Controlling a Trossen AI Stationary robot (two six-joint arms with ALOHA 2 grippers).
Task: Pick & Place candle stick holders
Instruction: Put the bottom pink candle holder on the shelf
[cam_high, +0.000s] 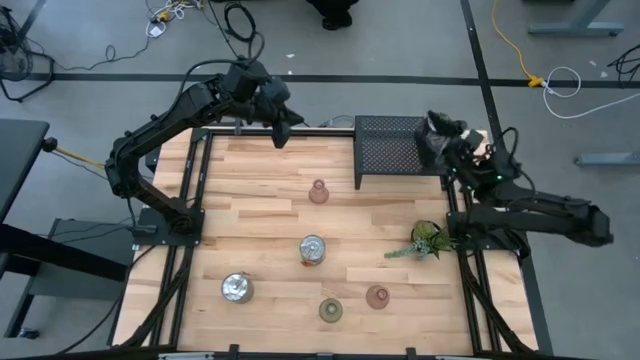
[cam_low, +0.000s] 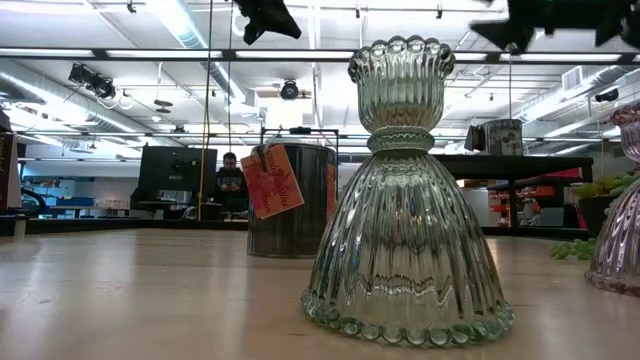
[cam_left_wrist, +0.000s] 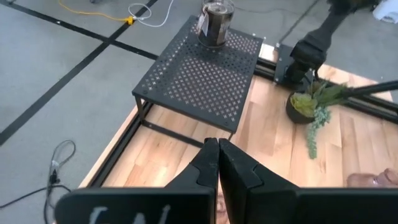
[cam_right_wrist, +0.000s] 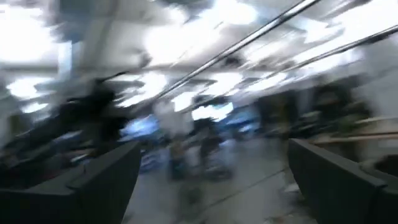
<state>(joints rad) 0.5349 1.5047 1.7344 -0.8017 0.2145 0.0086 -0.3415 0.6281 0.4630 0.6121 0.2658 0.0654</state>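
High view looks down on a pale wood-plank bench (cam_high: 270, 190) framed by black rails, standing on a grey floor crossed by dark tape lines and loose cables. A black perforated rack (cam_high: 390, 150) sits at the far edge, and a leafy sprig (cam_high: 428, 240) lies near the right rail. Low view looks across the planks into a workshop with strip lights, benches and a person standing far back. The left arm arches over the far-left corner, its end effector (cam_high: 281, 135) hanging above the bench edge just left of the rack, fingers (cam_left_wrist: 208, 165) pressed together and holding nothing. The right arm reaches along the right rail to the rack's far-right corner; its end effector (cam_high: 440, 135) stands spread to its widest, and its own view shows nothing between the fingers (cam_right_wrist: 106, 180). A silver holder (cam_left_wrist: 216, 22) with a pale tag stands on the rack's far corner, just beside that end effector. On the bench stand a small pinkish glass holder (cam_high: 318, 191) near the rack, a shiny metal one (cam_high: 313, 250) with an orange tag at centre, another shiny one (cam_high: 236, 288) near the front left, an olive-green ribbed glass one (cam_high: 330, 310) at the front, bell-shaped with a scalloped cup, and a second pinkish one (cam_high: 377, 296) to its right.
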